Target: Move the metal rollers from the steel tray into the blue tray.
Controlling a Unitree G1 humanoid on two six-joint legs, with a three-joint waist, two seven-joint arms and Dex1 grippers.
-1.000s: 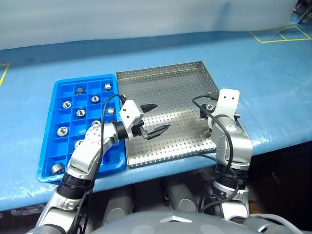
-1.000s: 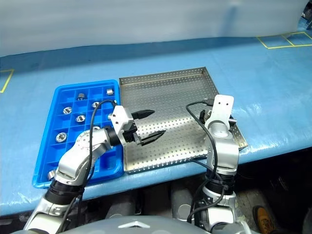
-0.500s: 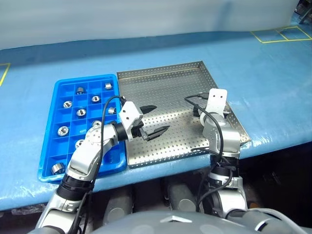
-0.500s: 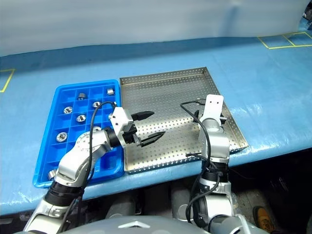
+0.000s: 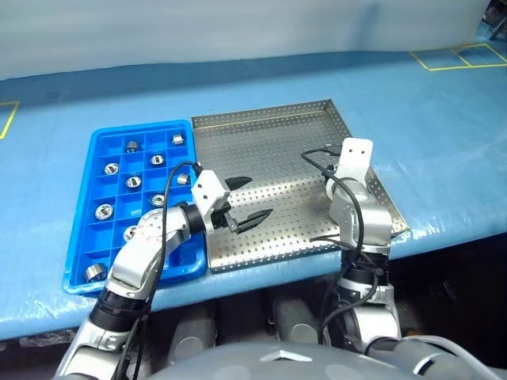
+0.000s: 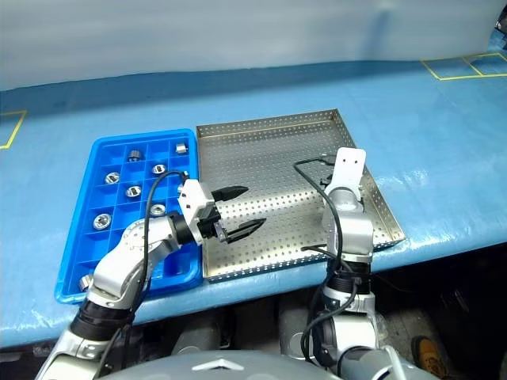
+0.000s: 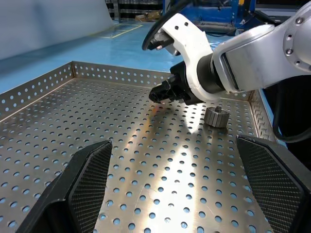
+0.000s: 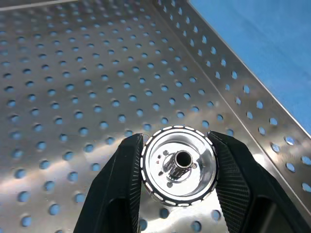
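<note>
On blue tray [image 5: 79,237] at far left, several metal rollers [image 5: 104,211] in its compartments, left gripper [image 5: 242,200] spread wide and empty over steel tray [image 5: 269,142], right gripper [image 8: 177,167] clamped on one roller [image 8: 178,165] between its fingers, another roller [image 7: 216,117] loose on perforated floor just beside those fingers.

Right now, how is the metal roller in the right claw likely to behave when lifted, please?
The metal roller looks solid steel, so probably rigid and heavy for its size. Its polished face suggests it could slip, though the ribbed rim should help the right claw. Dropped on the steel tray, it may roll.
</note>
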